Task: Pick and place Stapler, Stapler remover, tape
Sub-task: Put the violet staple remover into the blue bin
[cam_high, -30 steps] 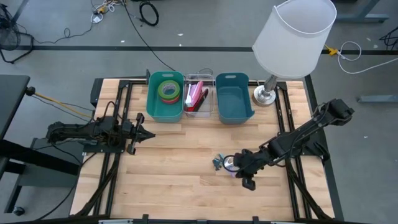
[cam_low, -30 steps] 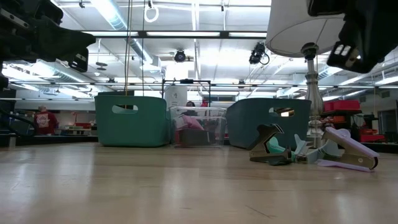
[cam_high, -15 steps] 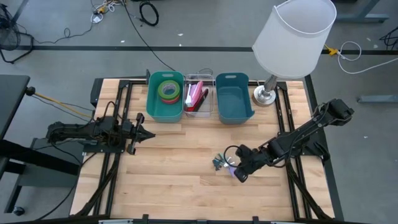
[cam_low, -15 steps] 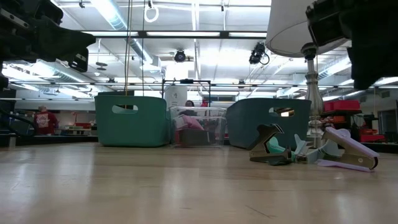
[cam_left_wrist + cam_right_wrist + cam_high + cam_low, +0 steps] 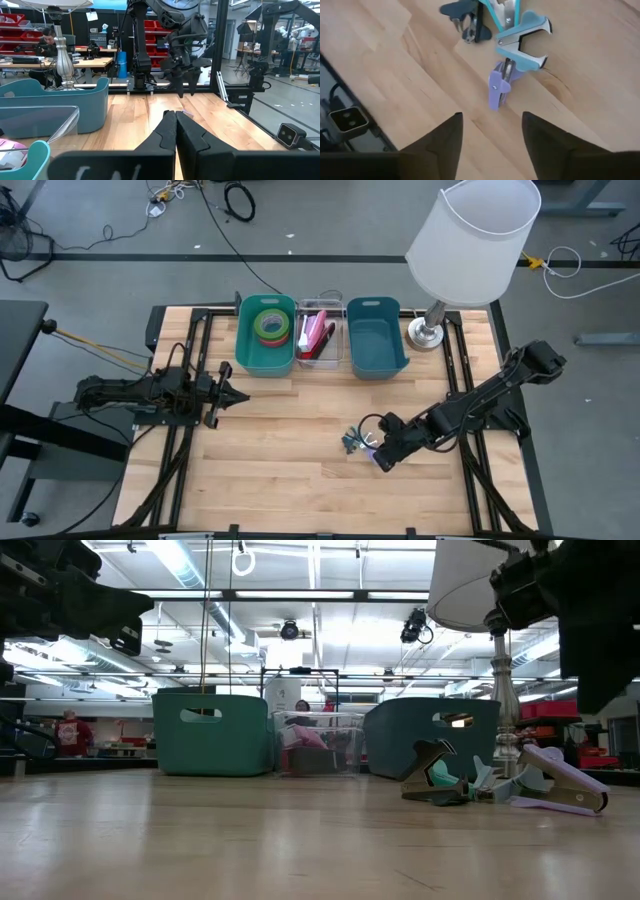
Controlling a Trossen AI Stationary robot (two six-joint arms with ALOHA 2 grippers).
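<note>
- The right end effector point(image 5: 385, 459) hovers over the surface's right front part, its fingers point(image 5: 442, 142) spread with nothing between them.
- The staple removers, a purple one point(image 5: 498, 89), two light blue ones point(image 5: 522, 37) and a dark one point(image 5: 465, 20), lie in a touching cluster just ahead of those fingers, toward the surface's middle.
- The purple remover's long axis appears to run roughly in line with the reach, so I judge it the nearest pick.
- The left end effector point(image 5: 237, 397), pressed together, waits near the left edge, well apart from the cluster.
- At the far edge stand a green bin point(image 5: 243, 350) with tape rolls point(image 5: 270, 325), a clear tray point(image 5: 338, 355) and a blue bin point(image 5: 375, 348), beside a lamp point(image 5: 470, 240).
- Beyond is a workshop with benches.
</note>
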